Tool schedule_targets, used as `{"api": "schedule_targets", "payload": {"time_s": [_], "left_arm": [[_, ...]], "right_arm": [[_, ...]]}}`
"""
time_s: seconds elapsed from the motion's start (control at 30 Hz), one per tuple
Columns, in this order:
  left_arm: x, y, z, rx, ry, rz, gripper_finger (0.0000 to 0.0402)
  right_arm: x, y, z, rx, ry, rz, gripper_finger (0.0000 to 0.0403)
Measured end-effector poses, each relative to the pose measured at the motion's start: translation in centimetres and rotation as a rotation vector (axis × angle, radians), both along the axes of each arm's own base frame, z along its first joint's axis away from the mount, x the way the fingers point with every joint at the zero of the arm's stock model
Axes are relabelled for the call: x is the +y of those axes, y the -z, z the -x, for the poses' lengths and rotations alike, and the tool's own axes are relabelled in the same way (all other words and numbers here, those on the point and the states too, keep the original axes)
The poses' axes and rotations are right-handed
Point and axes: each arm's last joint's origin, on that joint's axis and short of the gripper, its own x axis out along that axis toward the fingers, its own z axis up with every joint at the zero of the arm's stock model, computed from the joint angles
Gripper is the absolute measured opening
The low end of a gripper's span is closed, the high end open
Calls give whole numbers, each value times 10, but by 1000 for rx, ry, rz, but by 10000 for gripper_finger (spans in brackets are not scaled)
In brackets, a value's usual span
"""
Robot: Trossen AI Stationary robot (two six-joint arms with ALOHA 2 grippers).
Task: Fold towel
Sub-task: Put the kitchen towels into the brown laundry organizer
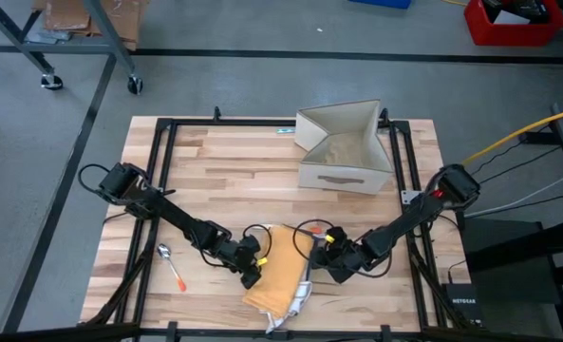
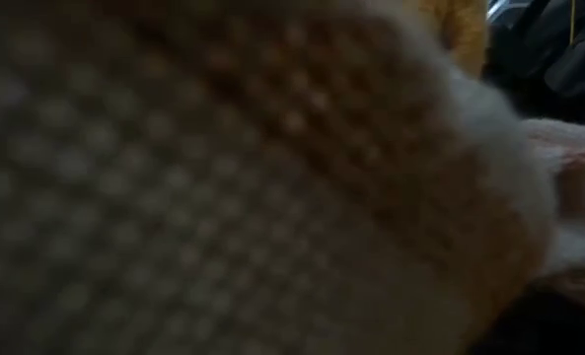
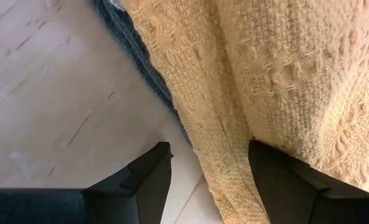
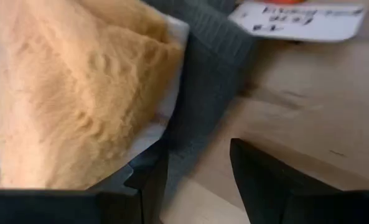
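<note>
Both grippers sit low at the near edge of a wooden table (image 1: 224, 171) seen from above: the left gripper (image 1: 253, 275) at the left side of a mustard-yellow towel (image 1: 279, 280), the right gripper (image 1: 321, 258) at its right side, with the towel bunched between them, a pale and grey layer showing at its near end. An open cardboard box (image 1: 343, 147) stands toward the far edge, and a spoon (image 1: 172, 266) with an orange handle lies near the left arm. At table height, blurred woven towel fabric (image 2: 233, 187) fills nearly everything. From the left wrist, the left gripper (image 3: 209, 177) has its fingers apart with a yellow towel fold (image 3: 277, 81) running between them, a grey edge beneath it on the wood. From the right wrist, the right gripper (image 4: 200, 171) has its fingers apart, one finger (image 4: 150, 180) against the towel's (image 4: 78, 87) edge, grey cloth beside it and a white label (image 4: 299, 18) on the table beyond
</note>
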Motion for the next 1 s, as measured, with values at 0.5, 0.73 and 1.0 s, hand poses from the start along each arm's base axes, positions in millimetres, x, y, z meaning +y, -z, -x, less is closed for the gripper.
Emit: {"api": "schedule_targets", "payload": {"time_s": [0.5, 0.73, 1.0], "left_arm": [[0, 0, 0, -2, -1, -2, 208], [0, 0, 0, 0, -7, 2, 208], [0, 0, 0, 1, -8, 4, 208]], "right_arm": [[9, 10, -11, -53, -76, -56, 177], [14, 7, -13, -62, -112, -170, 177], [20, -2, -20, -160, -164, -226, 177]]}}
